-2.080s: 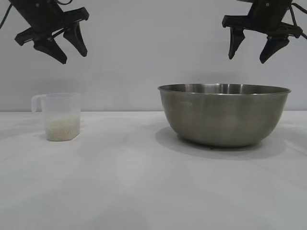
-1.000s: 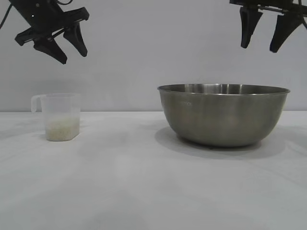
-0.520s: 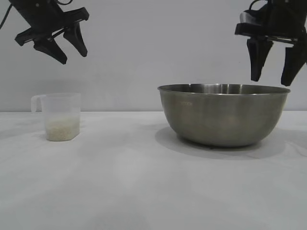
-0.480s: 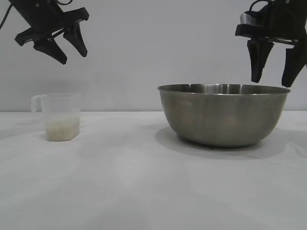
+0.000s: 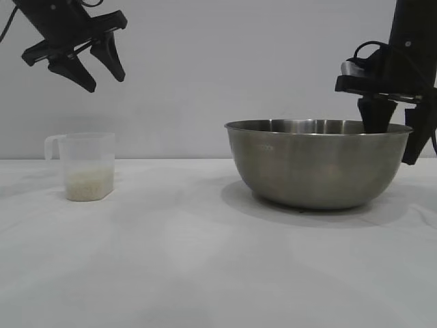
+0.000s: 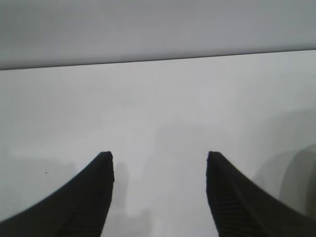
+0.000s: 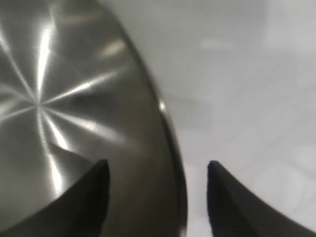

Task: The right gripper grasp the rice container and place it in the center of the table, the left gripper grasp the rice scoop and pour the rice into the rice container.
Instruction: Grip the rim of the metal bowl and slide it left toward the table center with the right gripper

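Note:
The rice container (image 5: 317, 167), a big steel bowl, stands right of the middle of the white table (image 5: 205, 260). My right gripper (image 5: 395, 133) has come down over its right rim, one finger inside and one outside. In the right wrist view the rice container's rim (image 7: 173, 148) runs between the spread fingers of the right gripper (image 7: 158, 165), which is open. The rice scoop (image 5: 87, 164), a translucent cup with rice (image 5: 87, 184) at its bottom, stands at the left. High above it hangs my left gripper (image 5: 102, 80), open and empty, also seen over bare table in its wrist view (image 6: 159, 158).
A plain grey wall stands behind the table. White surface stretches between the scoop and the bowl and along the front.
My right gripper has dropped from above the bowl down onto its right rim, fingers now on either side of the wall. The left arm, scoop and bowl have not moved.

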